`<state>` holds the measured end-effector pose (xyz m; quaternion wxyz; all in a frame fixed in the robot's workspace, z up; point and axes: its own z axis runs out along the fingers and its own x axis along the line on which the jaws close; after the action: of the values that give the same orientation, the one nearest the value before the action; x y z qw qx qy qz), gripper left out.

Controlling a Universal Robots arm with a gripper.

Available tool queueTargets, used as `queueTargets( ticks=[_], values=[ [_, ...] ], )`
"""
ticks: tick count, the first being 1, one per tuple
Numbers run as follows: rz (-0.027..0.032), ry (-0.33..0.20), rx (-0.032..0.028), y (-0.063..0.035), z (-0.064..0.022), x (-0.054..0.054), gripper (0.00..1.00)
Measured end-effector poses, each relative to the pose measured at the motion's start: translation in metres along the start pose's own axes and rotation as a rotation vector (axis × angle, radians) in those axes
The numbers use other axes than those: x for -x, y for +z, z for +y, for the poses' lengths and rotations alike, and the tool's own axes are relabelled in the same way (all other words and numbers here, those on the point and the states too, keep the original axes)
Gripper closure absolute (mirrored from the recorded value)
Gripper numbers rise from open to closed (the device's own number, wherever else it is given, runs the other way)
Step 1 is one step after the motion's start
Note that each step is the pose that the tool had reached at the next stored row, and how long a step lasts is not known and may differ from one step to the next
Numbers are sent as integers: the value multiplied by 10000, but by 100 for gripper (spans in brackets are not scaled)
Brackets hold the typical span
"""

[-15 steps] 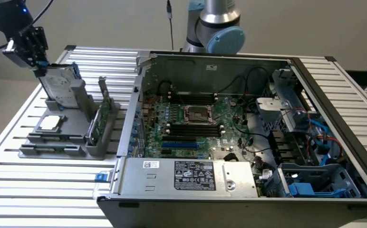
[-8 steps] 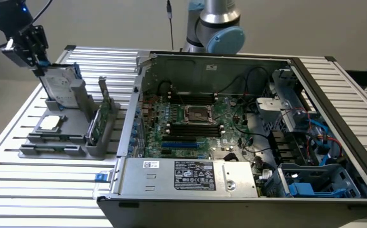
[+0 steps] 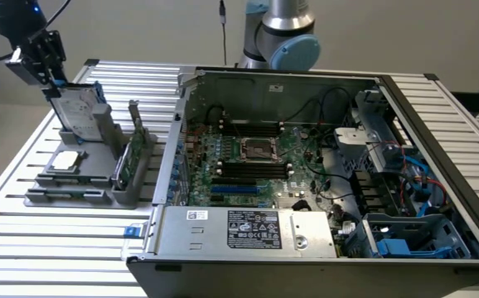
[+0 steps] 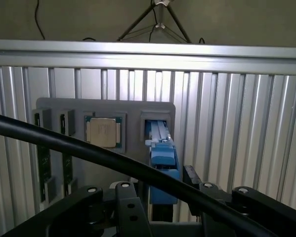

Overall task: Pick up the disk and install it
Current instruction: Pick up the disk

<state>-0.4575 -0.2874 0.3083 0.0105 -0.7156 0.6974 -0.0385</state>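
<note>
In the upper left of the exterior view the arm (image 3: 12, 15) is cut off by the frame's edge. There the gripper (image 3: 53, 81) covers the top of the disk (image 3: 78, 108), whose lower part is hidden inside the grey holder (image 3: 90, 189), and the print on its white label is too small to read. In the wrist view a black cable (image 4: 88, 148) crosses before the disk (image 4: 162, 163) and hides a band of it, and the computer case (image 3: 167, 155) is cut off by the exterior view's lower edge.

Slatted metal table (image 3: 58, 239), grey holder (image 3: 74, 197), computer case (image 3: 248, 84)
</note>
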Motion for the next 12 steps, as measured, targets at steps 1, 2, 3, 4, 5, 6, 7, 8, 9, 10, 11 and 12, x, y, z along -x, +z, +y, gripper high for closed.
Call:
queueTargets(
  ticks=[1, 2, 3, 4, 5, 6, 7, 8, 9, 10, 11, 12],
  values=[
    [0, 2, 41, 1, 0, -5, 53],
    [-1, 6, 67, 6, 0, -8, 53],
    [-1, 7, 93, 11, 1, -12, 53],
    [-1, 9, 116, 17, 1, -14, 53],
    [-2, 9, 132, 25, 2, -18, 53],
    [-2, 12, 143, 35, 3, -22, 53],
    [-2, 15, 152, 47, 3, -25, 53],
    [-2, 18, 164, 57, 4, -29, 53],
    [-3, 21, 177, 69, 5, -33, 53],
    [-3, 25, 189, 82, 6, -33, 53],
    [-2, 30, 201, 95, 7, -33, 53],
    [-2, 33, 212, 110, 7, -34, 53]
  ],
)
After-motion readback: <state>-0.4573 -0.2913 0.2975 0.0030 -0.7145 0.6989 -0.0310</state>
